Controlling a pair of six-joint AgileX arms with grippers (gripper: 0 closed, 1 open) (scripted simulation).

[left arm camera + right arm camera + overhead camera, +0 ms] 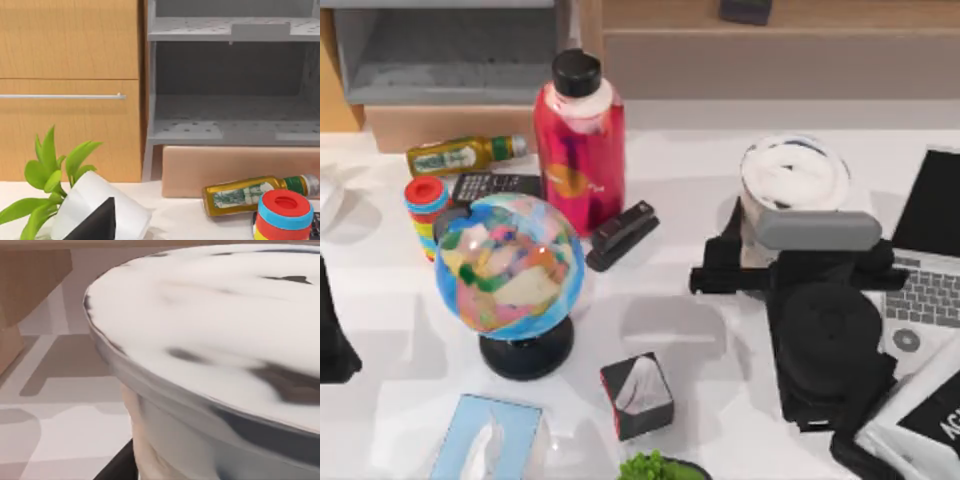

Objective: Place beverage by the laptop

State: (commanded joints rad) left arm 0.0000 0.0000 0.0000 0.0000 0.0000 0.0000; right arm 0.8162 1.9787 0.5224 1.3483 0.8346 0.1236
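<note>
The beverage (793, 172), a clear cup with a white foamy top, stands or hangs just left of the laptop (932, 287), whose black screen and grey keys run along the table's right edge. My right gripper (790, 240) reaches in from the front and is shut on the cup, with one black finger against its left wall. In the right wrist view the beverage (210, 340) is very close, beige below its rim. I cannot tell whether the cup's base touches the table. My left arm (332, 335) is parked at the left edge.
A tall red bottle (580, 140), a black stapler (620, 235) and a globe (510, 265) stand left of the cup. Behind the globe lie a green-yellow bottle (460, 155), a calculator (492, 185) and a ringed toy (425, 205). A small black tissue box (638, 395) sits in front.
</note>
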